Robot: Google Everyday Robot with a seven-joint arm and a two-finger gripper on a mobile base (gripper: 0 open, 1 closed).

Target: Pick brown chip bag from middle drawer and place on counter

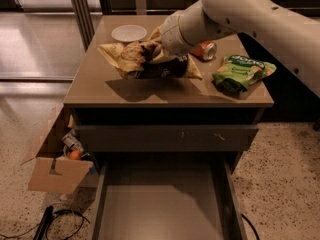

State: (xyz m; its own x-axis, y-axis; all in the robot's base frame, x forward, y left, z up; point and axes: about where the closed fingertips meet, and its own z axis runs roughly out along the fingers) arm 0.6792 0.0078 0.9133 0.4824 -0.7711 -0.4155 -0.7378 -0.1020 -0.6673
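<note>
The brown chip bag [142, 60], dark brown with tan edges, hangs crumpled a little above the tan counter [125, 91] and casts a shadow on it. My gripper [161, 51] is shut on the bag at its upper right, at the end of the white arm [235, 11] that comes in from the upper right. The fingers are mostly hidden by the bag and the wrist. The middle drawer [162, 209] stands pulled open below the cabinet front, and its grey floor is bare.
A white bowl [129, 33] sits at the counter's back left. A red can [205, 50] lies behind the bag and a green snack bag [240, 71] lies at the right. A cardboard box [57, 171] with clutter and cables stands on the floor at the left.
</note>
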